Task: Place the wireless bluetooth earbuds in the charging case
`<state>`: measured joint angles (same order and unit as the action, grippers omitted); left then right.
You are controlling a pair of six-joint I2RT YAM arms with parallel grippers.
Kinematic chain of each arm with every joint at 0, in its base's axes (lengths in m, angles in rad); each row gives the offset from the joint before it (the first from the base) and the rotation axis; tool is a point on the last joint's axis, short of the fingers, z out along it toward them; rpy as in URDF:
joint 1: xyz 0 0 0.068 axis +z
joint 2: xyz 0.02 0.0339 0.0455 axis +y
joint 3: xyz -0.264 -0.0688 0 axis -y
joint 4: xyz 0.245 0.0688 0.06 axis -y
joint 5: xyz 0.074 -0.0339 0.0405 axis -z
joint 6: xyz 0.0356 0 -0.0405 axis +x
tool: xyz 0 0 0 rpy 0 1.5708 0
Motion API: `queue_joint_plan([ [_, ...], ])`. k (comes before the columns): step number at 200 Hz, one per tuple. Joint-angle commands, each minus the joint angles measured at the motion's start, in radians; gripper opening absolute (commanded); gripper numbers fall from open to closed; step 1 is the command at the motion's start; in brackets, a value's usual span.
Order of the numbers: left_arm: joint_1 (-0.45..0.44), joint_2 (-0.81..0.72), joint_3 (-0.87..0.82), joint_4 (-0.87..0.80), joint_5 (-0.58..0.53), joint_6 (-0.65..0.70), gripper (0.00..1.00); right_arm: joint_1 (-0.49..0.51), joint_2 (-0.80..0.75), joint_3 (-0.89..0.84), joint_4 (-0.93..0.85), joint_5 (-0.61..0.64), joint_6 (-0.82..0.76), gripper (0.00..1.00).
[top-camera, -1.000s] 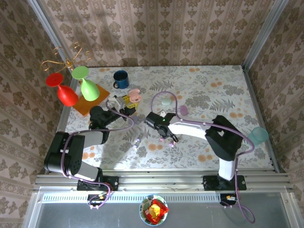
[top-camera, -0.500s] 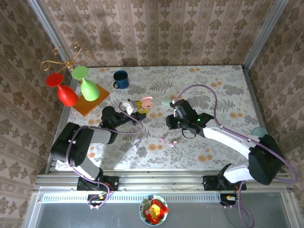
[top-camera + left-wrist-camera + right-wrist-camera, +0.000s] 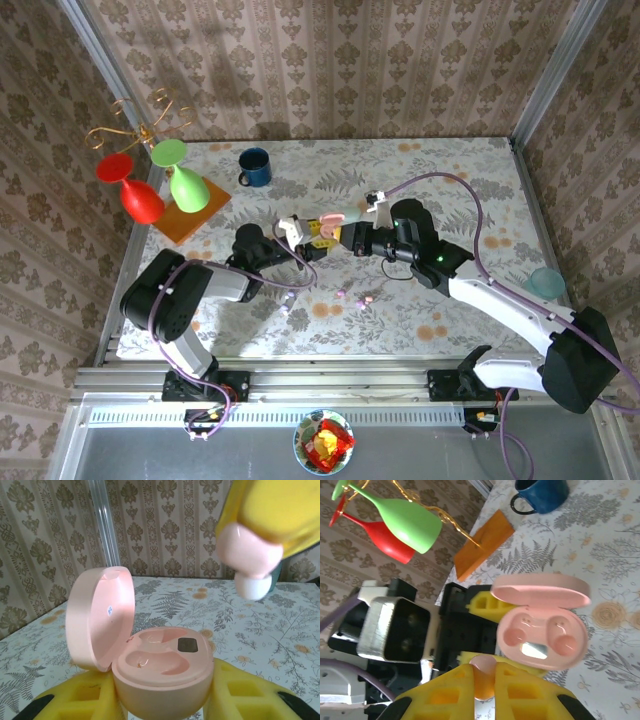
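My left gripper (image 3: 162,702) is shut on the open pink charging case (image 3: 162,665), which it holds off the table with the lid (image 3: 100,620) tipped back to the left. Both sockets of the case are empty. My right gripper (image 3: 487,680) is shut on a pink earbud (image 3: 484,672), which hangs just above and right of the case (image 3: 540,635), not touching it. The same earbud (image 3: 252,555) has a white tip. From above, the left gripper (image 3: 318,232) and the right gripper (image 3: 358,243) meet mid-table. Loose earbuds (image 3: 340,293) lie on the floral table below.
A blue mug (image 3: 254,167) stands at the back. A red glass (image 3: 135,195) and a green glass (image 3: 185,180) hang on a gold rack with an orange base (image 3: 195,218) at the back left. A teal cup stands at the right edge.
My right gripper rose from the table's middle and swung back with the pink earbud. My left gripper carried the open case rightward to meet it.
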<state>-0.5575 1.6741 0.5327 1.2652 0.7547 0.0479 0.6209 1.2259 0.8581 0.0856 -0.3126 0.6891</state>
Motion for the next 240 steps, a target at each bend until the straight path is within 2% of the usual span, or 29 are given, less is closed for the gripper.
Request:
queue_joint_plan([
  [1, -0.015, 0.004, 0.022, 0.031, 0.009, 0.045, 0.26, -0.007, 0.004, 0.007, 0.063, -0.038, 0.025, 0.14],
  [117, -0.025, -0.036, -0.011, 0.030, 0.020, 0.119, 0.26, -0.014, 0.056, 0.003, 0.099, -0.054, 0.041, 0.14],
  [240, -0.027, -0.062, -0.004, 0.030, 0.054, 0.115, 0.26, -0.015, 0.117, 0.020, 0.091, -0.045, 0.038, 0.13],
])
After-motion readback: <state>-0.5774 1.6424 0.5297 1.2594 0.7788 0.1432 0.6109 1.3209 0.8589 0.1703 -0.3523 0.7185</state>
